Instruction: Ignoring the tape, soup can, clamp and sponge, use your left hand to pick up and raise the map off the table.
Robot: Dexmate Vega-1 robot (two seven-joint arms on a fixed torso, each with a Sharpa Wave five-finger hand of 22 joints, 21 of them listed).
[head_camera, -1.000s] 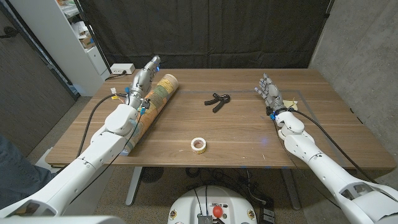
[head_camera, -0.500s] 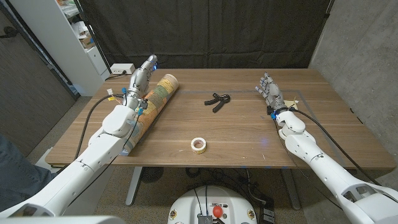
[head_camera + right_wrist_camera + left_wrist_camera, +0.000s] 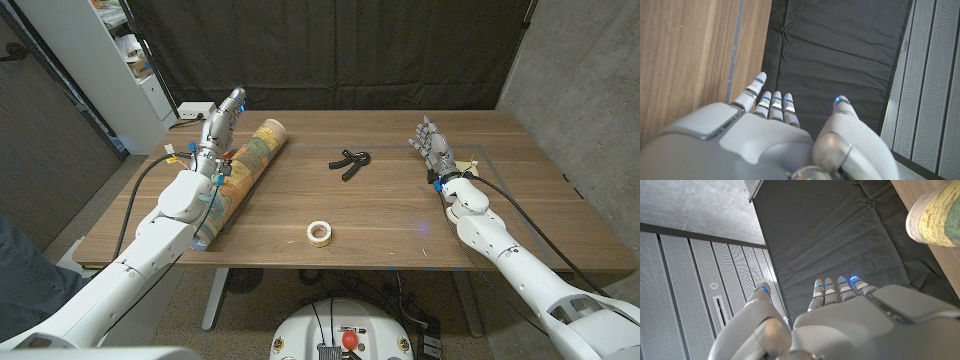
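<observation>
Approach step: left hand (image 3: 222, 118) hovered empty, fingers straight, at nine o'clock of the rolled printed paper map (image 3: 245, 165) (ungripped); next, close around it.

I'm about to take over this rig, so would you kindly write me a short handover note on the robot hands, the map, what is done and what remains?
Left robot hand: open, holding nothing, raised beside the far end of the map, on its outer side, apart from it.
Right robot hand: open, holding nothing, at the table's right side.
Map: rolled up, lying on the table at its left side, partly under the left forearm.
Clamp and tape lie mid-table; leave them.
Done: nothing grasped.
Left: close the left robot hand around the map and raise it.
</observation>
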